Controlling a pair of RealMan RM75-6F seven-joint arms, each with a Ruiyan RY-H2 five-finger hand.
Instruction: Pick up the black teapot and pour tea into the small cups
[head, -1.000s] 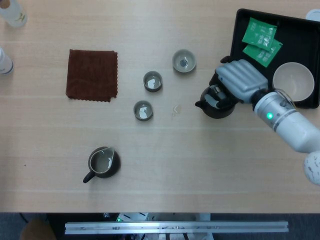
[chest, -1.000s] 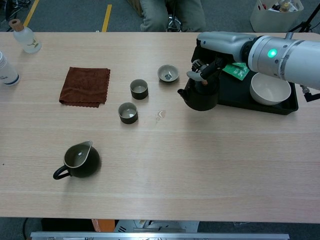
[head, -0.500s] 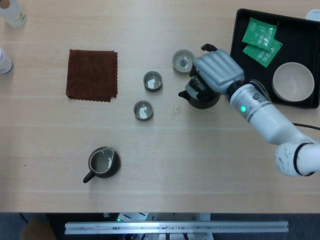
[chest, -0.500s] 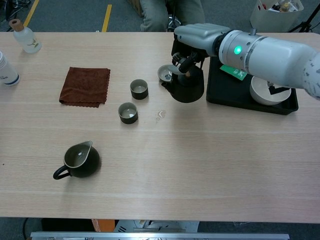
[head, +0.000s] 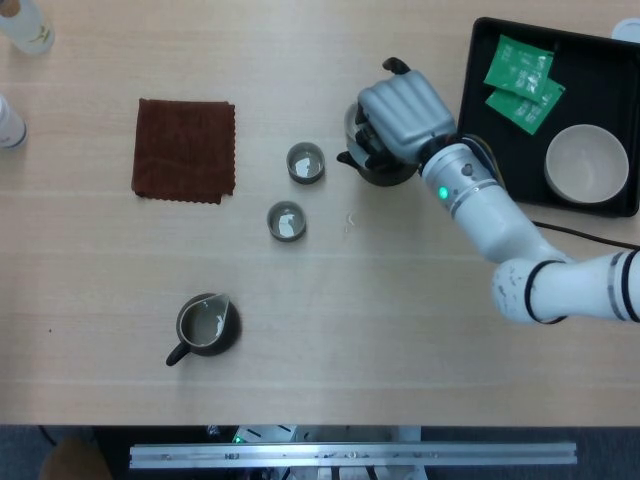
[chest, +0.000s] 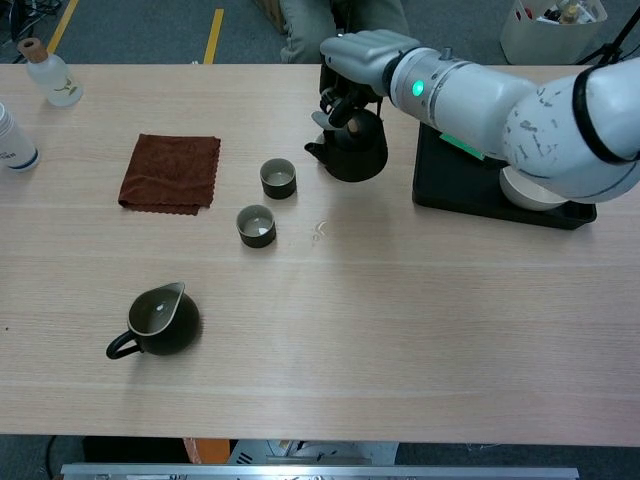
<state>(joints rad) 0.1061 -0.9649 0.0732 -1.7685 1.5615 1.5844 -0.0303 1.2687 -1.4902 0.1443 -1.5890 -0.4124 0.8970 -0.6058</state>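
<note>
Black teapot (chest: 351, 152) is lifted, gripped from above by the right hand (head: 402, 110), over the third cup (hidden beneath). 2 small cups, (head: 305, 162) and (head: 286, 220), sit at 9 and 8 o'clock; pouring appears unfinished.

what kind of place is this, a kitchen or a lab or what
Probably a robot lab set up for a tea-pouring trial: a bare wooden table with small cups, the right hand holding a black teapot, and floor tape behind.
</note>
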